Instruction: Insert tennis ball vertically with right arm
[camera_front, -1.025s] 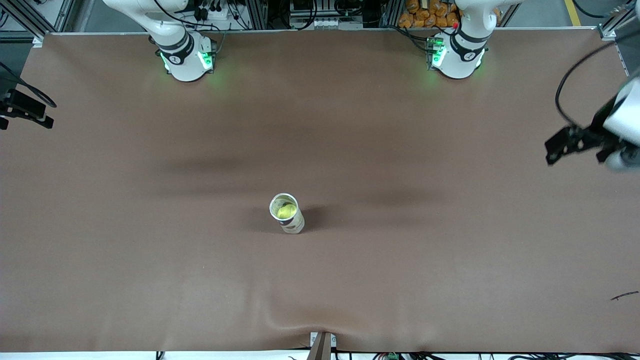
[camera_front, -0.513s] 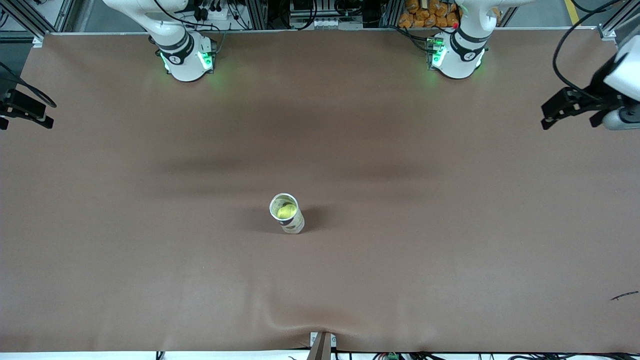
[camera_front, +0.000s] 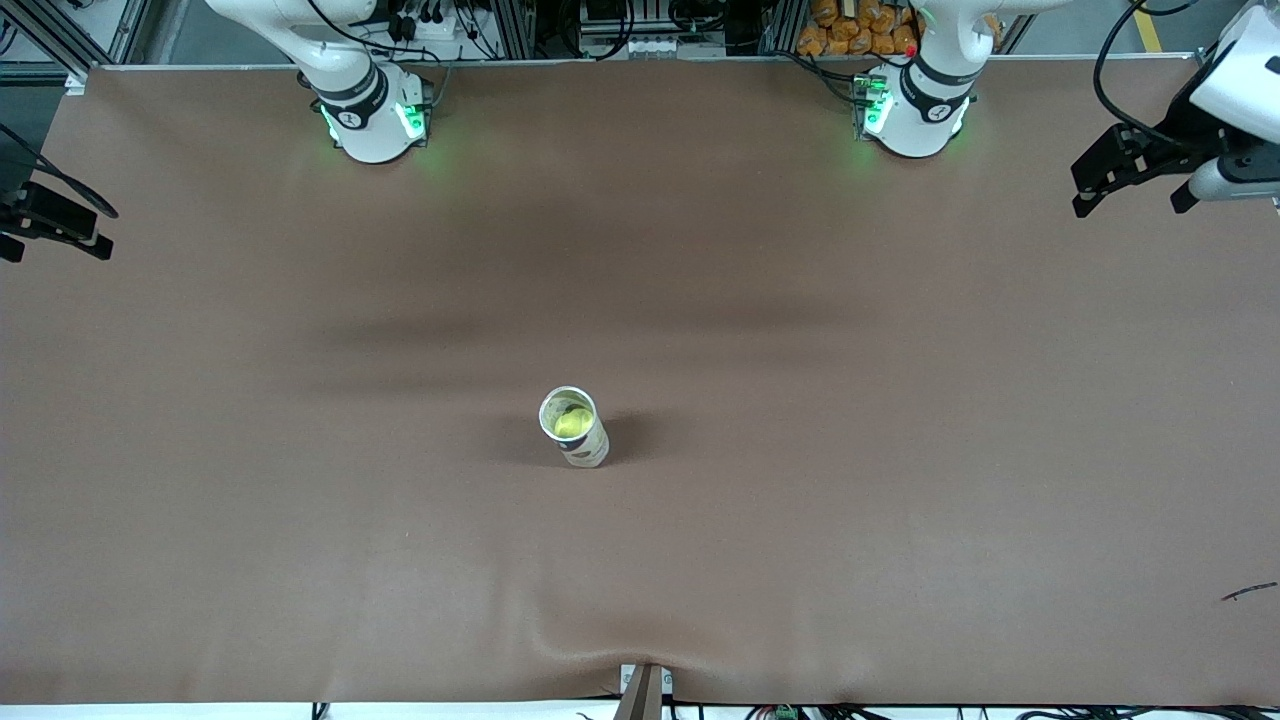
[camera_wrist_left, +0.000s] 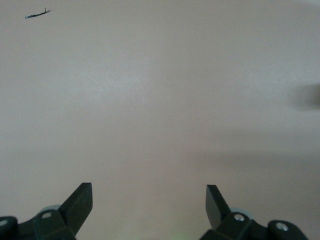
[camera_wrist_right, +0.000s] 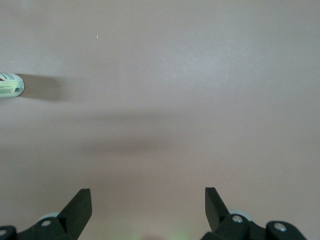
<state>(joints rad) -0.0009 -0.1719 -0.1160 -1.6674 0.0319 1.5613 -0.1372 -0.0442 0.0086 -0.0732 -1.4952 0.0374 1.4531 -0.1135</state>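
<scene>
A clear tube can (camera_front: 574, 427) stands upright mid-table, its mouth open upward. A yellow-green tennis ball (camera_front: 571, 423) sits inside it. The can's base (camera_wrist_right: 11, 85) shows at the edge of the right wrist view. My right gripper (camera_front: 52, 247) hangs open over the table's edge at the right arm's end, well away from the can. In its own view the right gripper (camera_wrist_right: 148, 195) has only bare cloth between its jaws. My left gripper (camera_front: 1130, 205) is open and empty over the left arm's end of the table, seen also in the left gripper (camera_wrist_left: 150, 192) wrist view.
A brown cloth (camera_front: 800, 500) covers the whole table. A small dark mark (camera_front: 1248, 592) lies near the front corner at the left arm's end, and the same mark (camera_wrist_left: 37, 14) shows in the left wrist view. The arm bases (camera_front: 375, 120) stand along the back edge.
The left gripper has risen and drawn back toward the back corner at its end of the table. The right gripper barely shifted. Can and ball have not moved.
</scene>
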